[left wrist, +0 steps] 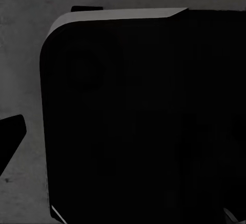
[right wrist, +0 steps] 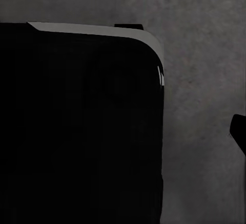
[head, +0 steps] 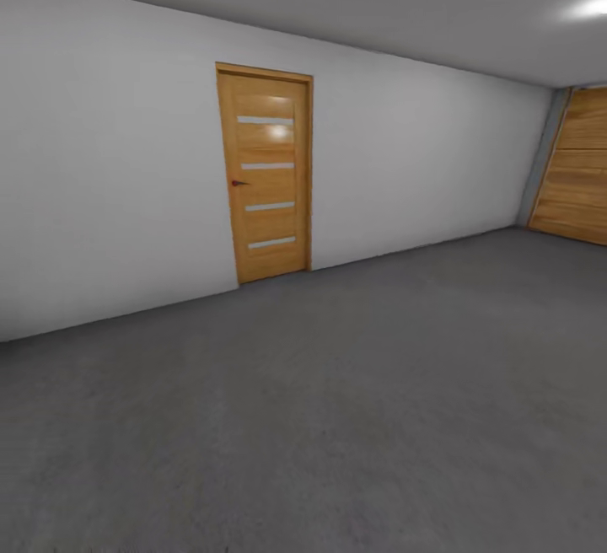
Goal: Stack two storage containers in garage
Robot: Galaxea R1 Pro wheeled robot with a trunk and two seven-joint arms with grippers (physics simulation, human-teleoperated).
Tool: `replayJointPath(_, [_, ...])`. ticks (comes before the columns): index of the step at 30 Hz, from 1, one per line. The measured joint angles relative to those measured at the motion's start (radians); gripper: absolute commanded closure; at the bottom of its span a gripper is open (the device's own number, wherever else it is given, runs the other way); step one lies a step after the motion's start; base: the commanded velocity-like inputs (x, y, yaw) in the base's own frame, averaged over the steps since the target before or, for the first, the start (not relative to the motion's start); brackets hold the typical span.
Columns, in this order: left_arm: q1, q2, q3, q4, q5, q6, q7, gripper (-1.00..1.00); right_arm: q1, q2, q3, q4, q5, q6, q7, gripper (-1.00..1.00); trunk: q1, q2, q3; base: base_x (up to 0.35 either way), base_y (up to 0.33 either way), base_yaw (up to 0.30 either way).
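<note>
- The flat, dull dark grey concrete floor [head: 337, 418] covers the lower half of the head view and runs up to the plain pale grey wall [head: 110, 182] of the garage.
- A closed light-wood door [head: 265, 174] with four narrow horizontal frosted strips and a small dark handle stands in a wooden frame in that wall, its foot at the floor's far edge.
- At the far right corner of the floor stands a wide panel of horizontal wooden planks [head: 582, 169] — tilted in the picture.
- The grey ceiling [head: 379, 5] carries a bright light patch near the upper right.
- Left wrist view: a large black rounded-corner body [left wrist: 138, 121] with a thin pale grey edge sits over mottled grey concrete; a dark pointed piece [left wrist: 11, 134] juts in at one side.
- Right wrist view: a matching black body [right wrist: 77, 126] over the same concrete.
- Finger opening of either gripper — cannot be told.
- No orange-red container appears in these frames.
</note>
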Motion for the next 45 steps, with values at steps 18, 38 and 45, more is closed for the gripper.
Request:
replayJointPath(18, [0.0,0.0,0.0,0.0,0.0,0.005,0.0,-1.0,0.0,-0.005,0.003,0.0,0.002,0.001,0.001,-1.0,0.0,0.0,0.0,0.291,-0.009,0.037])
replayJointPath(38, [0.0,0.001,0.0,0.0,0.0,0.01,0.0,-1.0,0.0,-0.007,0.001,0.0,-0.002,0.005,0.001,-1.0,0.0,0.0,0.0,0.317,-0.104,0.0])
replayJointPath(45, [0.0,0.001,0.0,0.0,0.0,0.011,0.0,-1.0,0.0,-0.008,0.003,0.0,0.001,0.004,0.001,-1.0,0.0,0.0,0.0,0.317,-0.137,0.0])
